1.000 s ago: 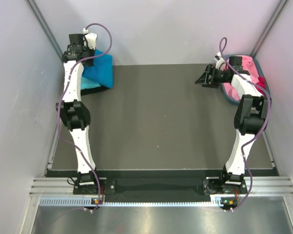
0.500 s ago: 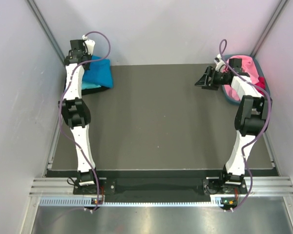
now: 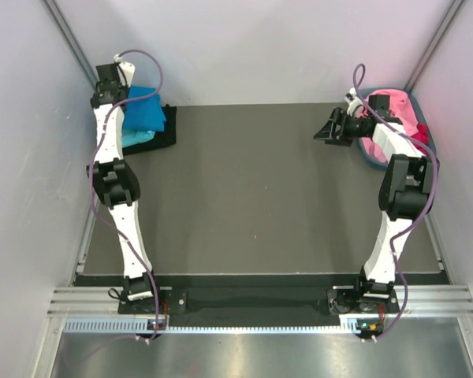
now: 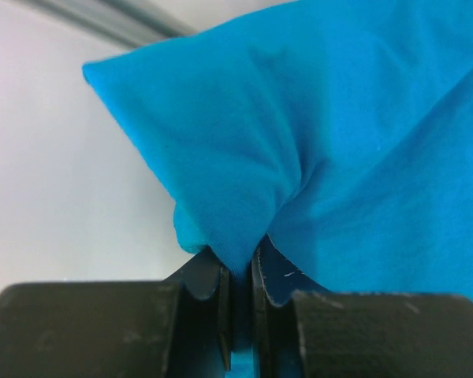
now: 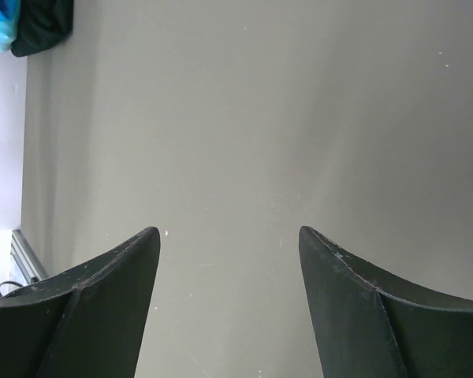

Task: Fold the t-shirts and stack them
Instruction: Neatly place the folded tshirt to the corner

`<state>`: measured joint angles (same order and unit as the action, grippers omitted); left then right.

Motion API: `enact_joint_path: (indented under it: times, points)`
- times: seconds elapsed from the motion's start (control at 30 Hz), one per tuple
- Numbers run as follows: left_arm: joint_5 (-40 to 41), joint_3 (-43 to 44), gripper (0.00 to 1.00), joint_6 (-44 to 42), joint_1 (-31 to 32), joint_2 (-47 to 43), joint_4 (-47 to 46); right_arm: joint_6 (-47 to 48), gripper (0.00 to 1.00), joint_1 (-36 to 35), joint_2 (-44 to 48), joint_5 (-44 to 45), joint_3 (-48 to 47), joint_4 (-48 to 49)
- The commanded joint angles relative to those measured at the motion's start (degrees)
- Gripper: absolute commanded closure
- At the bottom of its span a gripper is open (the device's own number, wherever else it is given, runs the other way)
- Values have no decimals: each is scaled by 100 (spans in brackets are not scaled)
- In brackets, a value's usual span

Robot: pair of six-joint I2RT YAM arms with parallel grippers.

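Pinching the blue shirt (image 4: 355, 150) in our left claw (image 4: 238, 272) (right claw (image 5: 229, 234) spread); pink shirts (image 3: 390, 102) behind it await folding.

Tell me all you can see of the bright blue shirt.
The blue shirt is soft, plain bright-blue cloth, gathered into a compact bundle at the far-left corner of the table. The left tool is shut on a pinched fold, where the cloth puckers. From above, it overlaps a turquoise shirt and a black item.
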<state>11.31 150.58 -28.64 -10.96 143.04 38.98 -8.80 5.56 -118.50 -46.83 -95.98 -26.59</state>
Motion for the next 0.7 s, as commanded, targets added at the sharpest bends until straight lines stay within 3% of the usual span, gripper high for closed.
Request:
enact_joint_path:
  times: [0.0, 0.53, 0.6, 0.67]
  points:
    - [231, 182, 100, -203, -161, -198, -453, 45, 29, -117, 345, -107, -34, 154]
    - [705, -319, 97, -862, 94, 285, -1841, 71, 29, -293, 398, -72, 27, 154]
    - [1116, -398, 77, -810, 120, 321, -1973, 97, 29, -293, 415, -72, 45, 137]
    - [1425, -434, 40, -564, 129, 260, -2307, 124, 29, -293, 450, -81, 54, 128]
